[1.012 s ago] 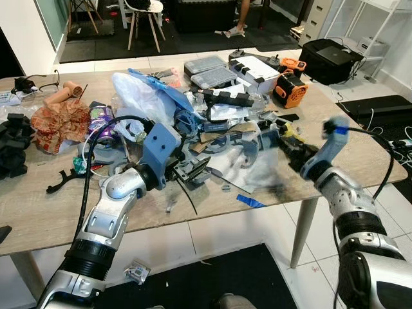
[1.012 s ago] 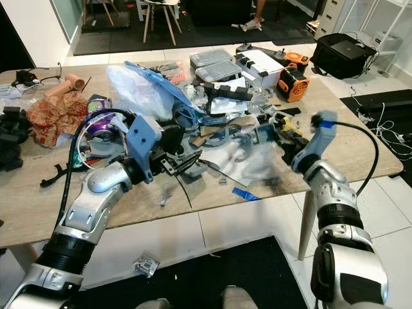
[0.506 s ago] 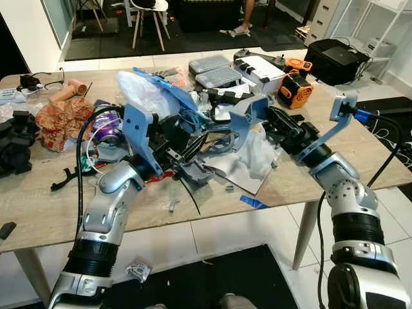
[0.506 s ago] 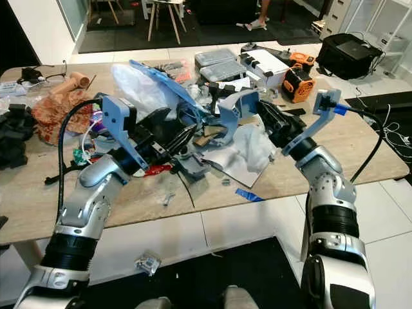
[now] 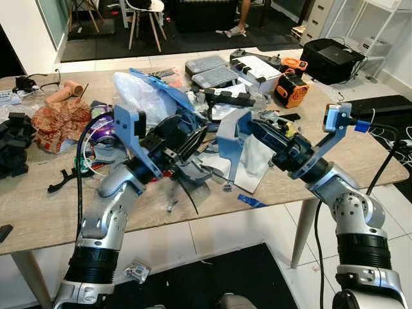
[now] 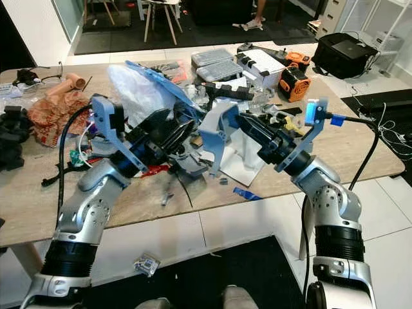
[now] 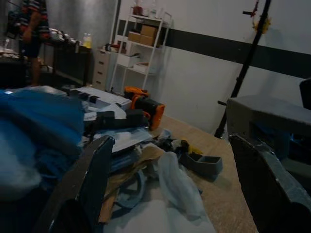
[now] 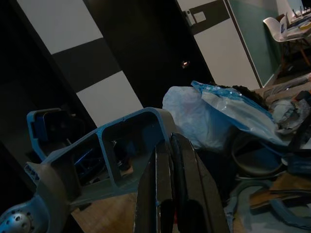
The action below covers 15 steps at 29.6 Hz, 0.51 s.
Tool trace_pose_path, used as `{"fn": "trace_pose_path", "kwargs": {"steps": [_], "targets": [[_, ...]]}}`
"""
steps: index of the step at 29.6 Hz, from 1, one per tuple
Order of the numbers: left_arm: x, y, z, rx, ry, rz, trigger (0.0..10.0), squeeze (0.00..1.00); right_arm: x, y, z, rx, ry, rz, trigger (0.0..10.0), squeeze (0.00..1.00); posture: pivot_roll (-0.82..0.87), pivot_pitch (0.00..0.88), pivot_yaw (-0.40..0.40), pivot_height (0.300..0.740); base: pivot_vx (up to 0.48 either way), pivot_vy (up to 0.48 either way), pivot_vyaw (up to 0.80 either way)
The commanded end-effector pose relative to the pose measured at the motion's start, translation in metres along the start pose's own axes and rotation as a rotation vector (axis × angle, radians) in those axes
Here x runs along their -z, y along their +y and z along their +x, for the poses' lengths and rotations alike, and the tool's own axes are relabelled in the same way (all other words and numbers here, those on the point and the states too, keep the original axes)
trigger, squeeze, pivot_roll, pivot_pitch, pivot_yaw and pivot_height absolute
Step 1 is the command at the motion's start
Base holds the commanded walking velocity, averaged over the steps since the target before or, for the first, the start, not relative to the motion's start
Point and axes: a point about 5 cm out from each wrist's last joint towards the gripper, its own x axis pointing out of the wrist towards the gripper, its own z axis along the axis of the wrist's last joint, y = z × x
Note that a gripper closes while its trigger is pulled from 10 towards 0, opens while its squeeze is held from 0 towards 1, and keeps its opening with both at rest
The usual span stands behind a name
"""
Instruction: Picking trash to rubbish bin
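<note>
Since half a second before, the right gripper [image 5: 248, 127] had swung closer to the left gripper, carrying the blue-grey plastic piece [image 5: 230, 143] with it. Its 2 black fingers [image 8: 167, 182] were pressed together on a thin wall of that piece. The piece looked like a frame with hollow, box-shaped holes and rounded corners. It hung tilted above the white sheet [image 5: 252, 164] near the front edge of the wooden table [image 5: 38, 206].

The left gripper [image 5: 187, 138] had risen a little, and its 2 fingers [image 7: 92, 187] were spread wide apart with nothing between them. It pointed into the pile of junk, close to the grey part [image 5: 193, 174].

Behind the pile lay a clear plastic bag [image 5: 141, 96], an orange tool [image 5: 290, 87] and a crumpled brown paper [image 5: 61, 122].
</note>
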Motion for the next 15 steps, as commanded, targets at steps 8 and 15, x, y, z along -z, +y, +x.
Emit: {"fn": "trace_pose_path", "kwargs": {"steps": [8,15], "targets": [[0.012,0.013,-0.007,-0.119,0.061,0.01,10.0,0.0,0.006,0.005,0.002,0.011,-0.001,-0.001,10.0,0.0,-0.07,0.0,-0.027,0.74,-0.342,0.0,0.0],[0.018,0.028,-0.022,-0.257,0.091,0.049,10.0,0.0,0.005,-0.006,0.0,0.106,-0.035,-0.019,10.0,0.0,-0.07,0.0,-0.029,0.74,-0.325,0.0,0.0]]}}
